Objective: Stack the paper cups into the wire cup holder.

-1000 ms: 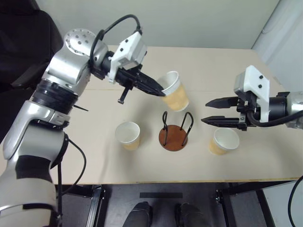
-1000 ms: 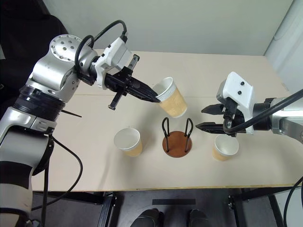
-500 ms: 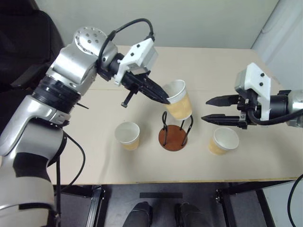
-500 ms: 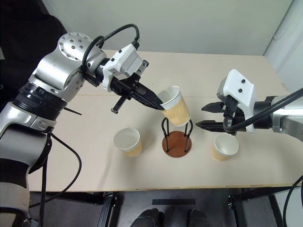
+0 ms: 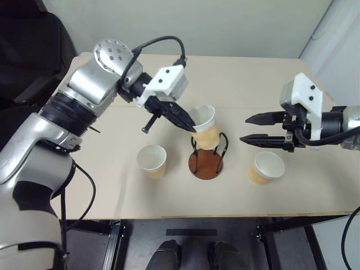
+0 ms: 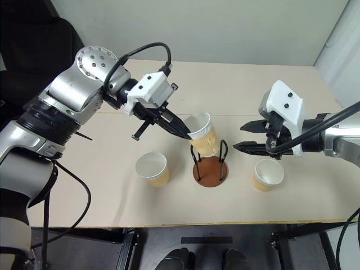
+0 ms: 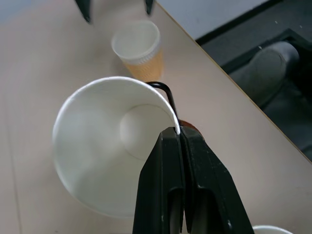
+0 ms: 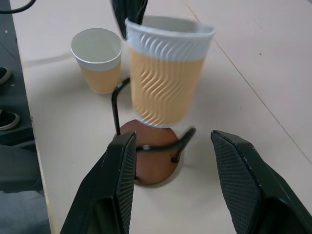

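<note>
held cup (image 5: 205,128): tan ribbed wall, white rim, empty, hanging tilted between the wire cup holder's (image 5: 206,160) loops
left gripper (image 5: 193,128): pinching that cup's rim
other cups: left one (image 5: 152,161), right one (image 5: 265,167), both standing empty on table (image 5: 112,185)
right gripper (image 5: 244,129): fingers spread, holding nothing

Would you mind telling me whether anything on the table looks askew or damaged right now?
Nothing is spilled or damaged. Only the paper cup, pinched at its rim by the left pincer, hangs tilted over the wire cup holder, not yet seated.
</note>
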`<state>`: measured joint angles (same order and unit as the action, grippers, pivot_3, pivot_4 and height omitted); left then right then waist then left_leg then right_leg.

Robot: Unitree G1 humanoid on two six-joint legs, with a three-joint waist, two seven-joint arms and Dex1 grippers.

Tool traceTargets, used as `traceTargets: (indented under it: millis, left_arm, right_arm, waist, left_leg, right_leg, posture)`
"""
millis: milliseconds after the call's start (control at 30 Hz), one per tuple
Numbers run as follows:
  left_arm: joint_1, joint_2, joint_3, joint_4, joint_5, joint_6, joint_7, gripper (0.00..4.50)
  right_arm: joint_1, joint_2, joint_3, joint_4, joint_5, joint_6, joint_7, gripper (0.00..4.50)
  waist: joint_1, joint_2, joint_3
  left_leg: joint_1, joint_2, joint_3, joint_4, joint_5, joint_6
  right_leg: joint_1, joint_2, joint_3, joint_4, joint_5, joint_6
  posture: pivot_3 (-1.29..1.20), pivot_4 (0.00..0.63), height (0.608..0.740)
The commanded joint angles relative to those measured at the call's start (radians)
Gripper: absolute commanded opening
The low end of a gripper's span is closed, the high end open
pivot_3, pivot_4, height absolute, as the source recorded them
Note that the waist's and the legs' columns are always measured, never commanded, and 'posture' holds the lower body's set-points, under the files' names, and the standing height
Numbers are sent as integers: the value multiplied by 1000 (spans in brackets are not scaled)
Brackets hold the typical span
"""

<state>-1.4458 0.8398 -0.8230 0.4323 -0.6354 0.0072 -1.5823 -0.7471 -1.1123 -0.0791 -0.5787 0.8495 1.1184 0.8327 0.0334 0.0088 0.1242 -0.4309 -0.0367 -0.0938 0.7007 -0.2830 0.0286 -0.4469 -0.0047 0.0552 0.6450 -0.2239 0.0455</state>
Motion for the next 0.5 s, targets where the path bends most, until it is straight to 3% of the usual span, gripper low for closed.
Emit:
traceTargets:
  millis: [33, 267, 367, 500]
  left_arm:
    - [-53, 4, -21, 4, -16, -39, -32, 15]
    - [-47, -68, -13, 68, 24, -112, -32, 15]
    - [-46, -96, -2, 90, 30, -123, -32, 609]
    - [-41, -113, 14, 93, 35, -129, -32, 1943]
  right_arm:
    - [-23, -8, -13, -4, -11, -15, -3, 2427]
    - [-22, -6, -15, -8, -12, -8, -10, 2427]
    - [-20, -7, -19, -11, -10, -3, -13, 2427]
    - [-16, -8, -22, -14, -8, 0, -16, 2427]
  waist:
    - [1, 0, 0]
    - [3, 0, 0]
    - [3, 0, 0]
    - [4, 0, 0]
  left_leg:
    - [0, 0, -1, 0, 0, 0]
    - [0, -1, -1, 0, 0, 1]
    - [0, -2, 0, 1, 0, 1]
    - [-1, -1, 0, 0, -1, 2]
  right_leg:
    - [0, -1, 0, 0, 0, 0]
    - [0, -2, 1, 0, 0, 1]
    - [0, -2, 0, 0, -1, 1]
    - [0, -2, 1, 0, -1, 2]
  posture:
    - [0, 150, 740]
    - [0, 150, 740]
    - [0, 150, 740]
    - [0, 150, 740]
